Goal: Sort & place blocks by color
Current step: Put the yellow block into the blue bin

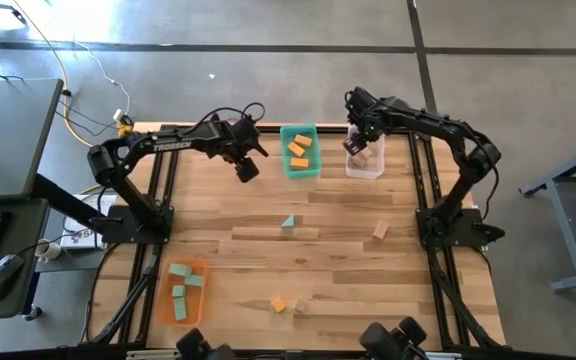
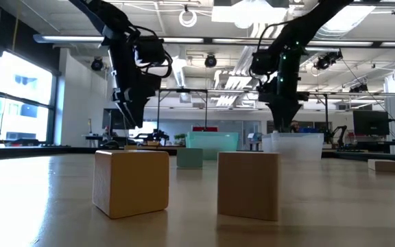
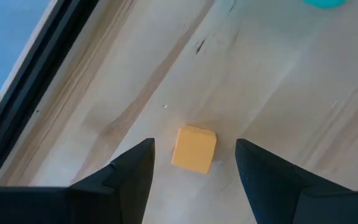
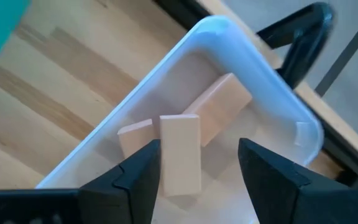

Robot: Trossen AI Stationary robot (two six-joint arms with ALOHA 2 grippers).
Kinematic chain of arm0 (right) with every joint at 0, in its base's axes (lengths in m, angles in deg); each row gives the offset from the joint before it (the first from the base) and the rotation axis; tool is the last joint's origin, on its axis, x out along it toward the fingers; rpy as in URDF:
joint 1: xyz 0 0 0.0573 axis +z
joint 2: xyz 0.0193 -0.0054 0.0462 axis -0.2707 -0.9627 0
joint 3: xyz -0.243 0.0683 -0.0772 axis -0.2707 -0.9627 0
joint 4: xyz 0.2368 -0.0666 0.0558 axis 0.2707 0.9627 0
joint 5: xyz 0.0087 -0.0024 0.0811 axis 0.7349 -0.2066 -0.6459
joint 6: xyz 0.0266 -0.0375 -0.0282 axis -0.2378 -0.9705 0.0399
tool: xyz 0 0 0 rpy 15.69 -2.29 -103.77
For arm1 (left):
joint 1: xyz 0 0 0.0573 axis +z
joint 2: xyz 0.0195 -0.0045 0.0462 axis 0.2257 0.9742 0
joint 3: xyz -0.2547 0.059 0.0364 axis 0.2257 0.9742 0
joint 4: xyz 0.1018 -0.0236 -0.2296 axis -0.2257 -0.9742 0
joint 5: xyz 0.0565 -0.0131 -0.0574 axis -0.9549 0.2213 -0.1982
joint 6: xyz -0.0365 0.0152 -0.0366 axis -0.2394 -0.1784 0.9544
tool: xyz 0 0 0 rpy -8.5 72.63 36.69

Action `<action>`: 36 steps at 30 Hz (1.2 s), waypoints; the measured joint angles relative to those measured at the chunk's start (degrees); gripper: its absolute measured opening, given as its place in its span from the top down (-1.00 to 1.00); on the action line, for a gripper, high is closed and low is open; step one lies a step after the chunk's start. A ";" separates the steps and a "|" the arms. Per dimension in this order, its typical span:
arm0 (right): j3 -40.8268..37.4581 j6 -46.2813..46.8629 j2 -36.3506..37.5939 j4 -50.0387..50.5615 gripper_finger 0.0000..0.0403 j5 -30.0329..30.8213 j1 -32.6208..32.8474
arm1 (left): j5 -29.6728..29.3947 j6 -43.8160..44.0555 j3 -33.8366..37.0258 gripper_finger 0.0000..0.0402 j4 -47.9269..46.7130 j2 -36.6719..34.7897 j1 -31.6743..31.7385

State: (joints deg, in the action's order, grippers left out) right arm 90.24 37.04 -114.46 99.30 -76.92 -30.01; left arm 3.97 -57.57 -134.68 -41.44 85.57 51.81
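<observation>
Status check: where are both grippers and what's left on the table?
Right gripper open over clear bin, tan blocks inside. Left gripper open above an orange block. Loose blocks remain mid-table; nothing blocking.

Orange block — tan blocks

- A light wooden plank table on a black frame is seen filling the middle of the high view.
- A teal rectangular bin and a clear plastic bin are set at its upper centre.
- An orange rectangular bin is placed at lower left.
- A small teal-green wedge block, a tan wooden block, and an orange cube beside another tan block are scattered over the bare boards.
- Another orange cube is shown on the planks in the left wrist view.
</observation>
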 joint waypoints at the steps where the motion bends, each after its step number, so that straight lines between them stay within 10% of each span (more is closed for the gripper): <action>1: 0.00 0.38 0.49 0.02 0.00 0.26 0.00 | 0.11 0.22 -0.40 -0.06 -0.14 0.00 0.27; 36: 0.00 2.54 2.95 0.00 0.00 0.88 2.34 | 1.21 0.18 -1.79 -0.06 -2.26 11.05 2.06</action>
State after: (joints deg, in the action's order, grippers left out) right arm 90.24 39.58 -111.51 99.31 -76.04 -27.67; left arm 5.18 -57.38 -136.47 -43.70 96.62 53.86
